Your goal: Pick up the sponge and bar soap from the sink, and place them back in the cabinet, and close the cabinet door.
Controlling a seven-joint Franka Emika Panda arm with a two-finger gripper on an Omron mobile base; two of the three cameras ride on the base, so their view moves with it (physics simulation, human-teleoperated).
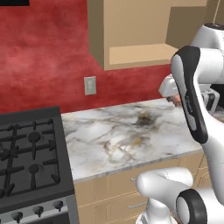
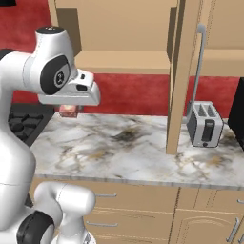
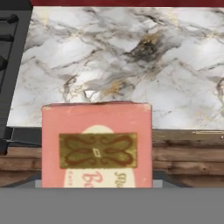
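Observation:
The bar soap (image 3: 96, 148), a reddish-pink block with a brown ornament on its face, fills the lower middle of the hand view and hides the fingertips. It hangs above the marble counter (image 3: 131, 65). In the right base view my gripper (image 2: 66, 107) points down, shut on the bar soap (image 2: 67, 111) over the counter's left part. The cabinet (image 2: 124, 61) stands open above, its tan shelf bare. The cabinet door (image 2: 177, 81) is swung out edge-on, with its silver bar handle (image 2: 198, 66). The sponge and the sink are out of view.
A black gas stove (image 1: 26, 153) borders the counter on the left. A steel toaster (image 2: 205, 125) stands on the counter right of the open door. A wall outlet (image 1: 89, 85) sits on the red wall. Tan drawers (image 2: 124, 214) run below the counter.

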